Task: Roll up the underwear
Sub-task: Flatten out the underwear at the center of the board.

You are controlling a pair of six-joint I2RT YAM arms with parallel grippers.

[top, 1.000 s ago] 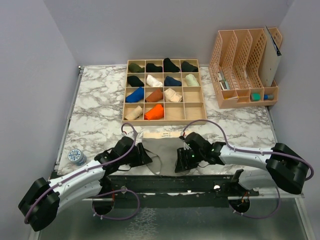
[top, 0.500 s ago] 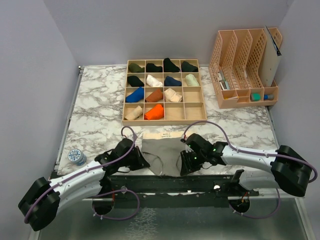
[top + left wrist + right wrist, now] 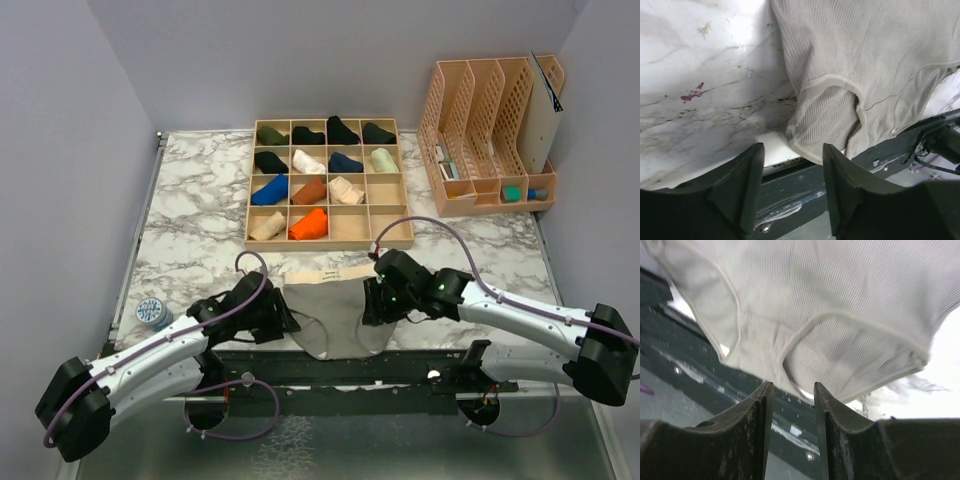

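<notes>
left hand [image 3: 792,152] beside grey underwear [image 3: 335,318]; rolled garments [image 3: 310,190] in wooden tray [image 3: 330,241]

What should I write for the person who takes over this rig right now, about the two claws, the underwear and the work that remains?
Left claw: open, empty, at the left leg edge of the grey underwear.
Right claw: open, empty, at the garment's right side.
Underwear: spread out at the near edge of the table, cream band on the far side, near part hanging over the edge.
Done: garment laid out.
Left: grip it and roll it; no roll is begun yet.
</notes>
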